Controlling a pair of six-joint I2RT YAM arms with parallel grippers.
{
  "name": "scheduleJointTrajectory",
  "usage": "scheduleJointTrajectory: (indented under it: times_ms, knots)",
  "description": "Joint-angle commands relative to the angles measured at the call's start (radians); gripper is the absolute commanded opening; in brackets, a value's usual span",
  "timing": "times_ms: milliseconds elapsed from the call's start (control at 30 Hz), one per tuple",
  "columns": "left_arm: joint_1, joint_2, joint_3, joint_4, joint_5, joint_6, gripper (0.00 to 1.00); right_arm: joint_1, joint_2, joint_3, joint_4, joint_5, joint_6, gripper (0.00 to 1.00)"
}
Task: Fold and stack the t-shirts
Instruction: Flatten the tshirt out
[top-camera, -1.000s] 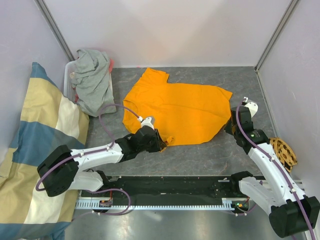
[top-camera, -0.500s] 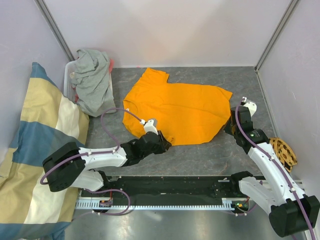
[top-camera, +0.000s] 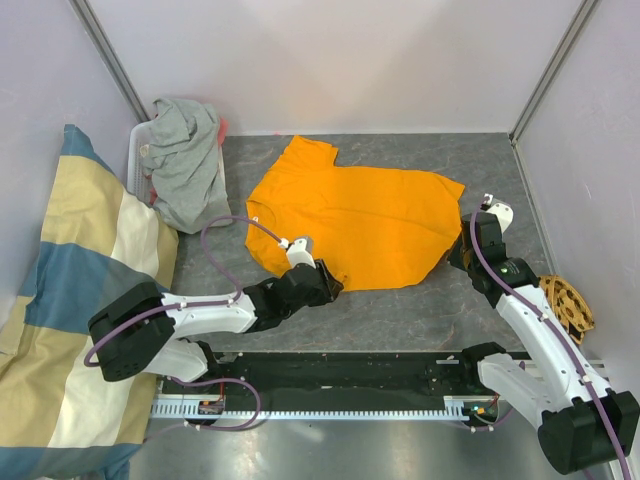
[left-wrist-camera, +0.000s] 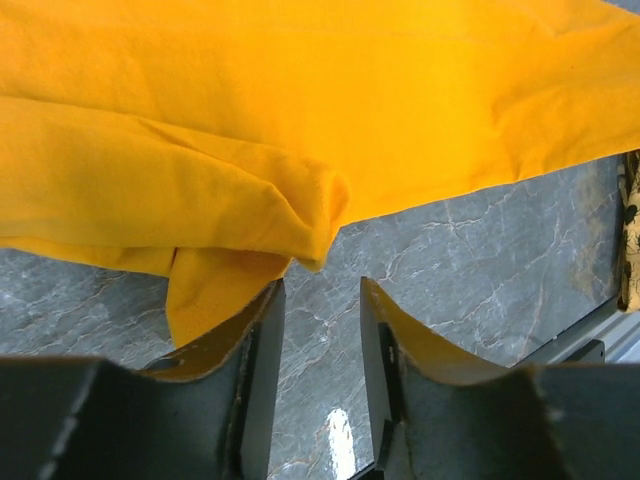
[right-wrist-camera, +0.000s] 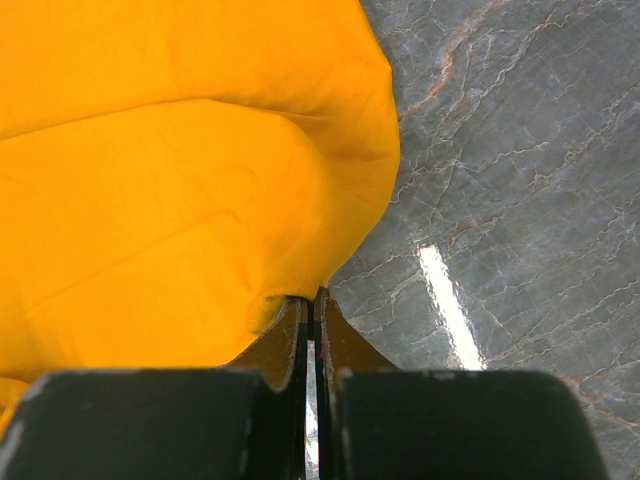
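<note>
1. Orange t-shirt (top-camera: 360, 225): it lies open and mostly flat across the middle of the counter (top-camera: 400, 315), with one sleeve pointing far-left. I see no finished fold, only a rumpled flap at the near-left sleeve.
2. Grey t-shirt (top-camera: 185, 160): it sits bunched up in a white basket (top-camera: 135, 150) at the far left. It is well apart from both arms and is not folded.
3. Left end effector (left-wrist-camera: 320, 300): its fingers are spread, with bare counter showing between them. It sits just near of the rumpled near sleeve, where a tongue of orange cloth lies against one finger. I judge that it grips nothing.
4. Right end effector (right-wrist-camera: 311, 300): its fingers are pressed together at the shirt's right edge. I cannot tell whether any cloth is caught between them.
5. Progress, as I judge it: the task is at an early stage. The orange shirt is laid out but not yet folded. Folding it, fetching and folding the grey one, and stacking the two all remain.
</note>
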Motion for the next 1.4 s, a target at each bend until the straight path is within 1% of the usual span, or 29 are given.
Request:
scheduleJointTrajectory:
  times_ms: [0,500,1133,1367]
  knots:
    - [-0.008,0.013,0.042,0.028,-0.077,0.017,0.45,-0.002,-0.007,0.011,0.019,-0.004,-0.011,0.00]
    - [-0.008,0.057,0.039,0.057,-0.106,0.019,0.45,0.000,0.005,0.012,0.019,-0.004,-0.020,0.00]
    - [-0.008,0.129,0.093,0.122,-0.094,0.039,0.41,0.000,0.008,0.003,0.019,-0.003,-0.024,0.00]
    - [-0.008,0.155,0.103,0.123,-0.107,0.042,0.33,0.001,0.000,0.003,0.016,0.000,-0.029,0.00]
